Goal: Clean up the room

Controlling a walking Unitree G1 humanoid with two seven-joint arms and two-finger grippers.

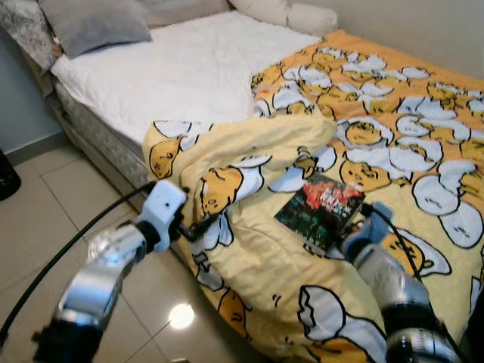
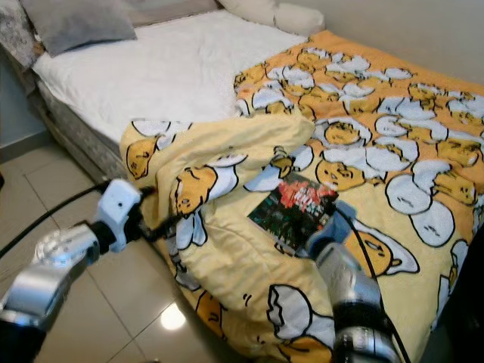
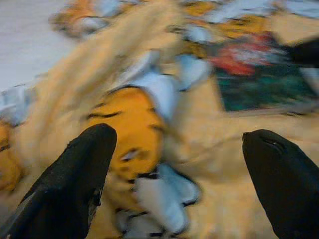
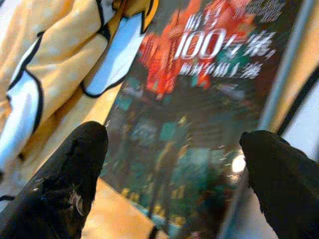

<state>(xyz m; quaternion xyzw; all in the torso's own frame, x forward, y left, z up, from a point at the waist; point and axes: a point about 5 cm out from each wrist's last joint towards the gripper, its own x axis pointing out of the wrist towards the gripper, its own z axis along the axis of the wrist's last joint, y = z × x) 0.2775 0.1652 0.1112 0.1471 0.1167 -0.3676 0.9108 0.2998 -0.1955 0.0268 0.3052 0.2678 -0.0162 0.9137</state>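
A dark book (image 1: 320, 209) with a red and green cover lies flat on a yellow duvet (image 1: 272, 272) printed with egg characters, bunched over the bed's near corner. My right gripper (image 4: 174, 184) is open just short of the book (image 4: 199, 119), its fingers spread wide about the cover's near edge. The right arm (image 1: 393, 291) reaches in from the lower right. My left gripper (image 3: 184, 184) is open at the duvet's hanging fold (image 3: 134, 124), beside the bed's edge; its white wrist (image 1: 161, 208) is close to the fabric.
The bed has a white sheet (image 1: 174, 68), a grey pillow (image 1: 94, 23) at the head and a cream pillow (image 1: 287, 11) at the far side. Beige tiled floor (image 1: 45, 219) lies to the left, with a dark object (image 1: 6, 178) at its edge.
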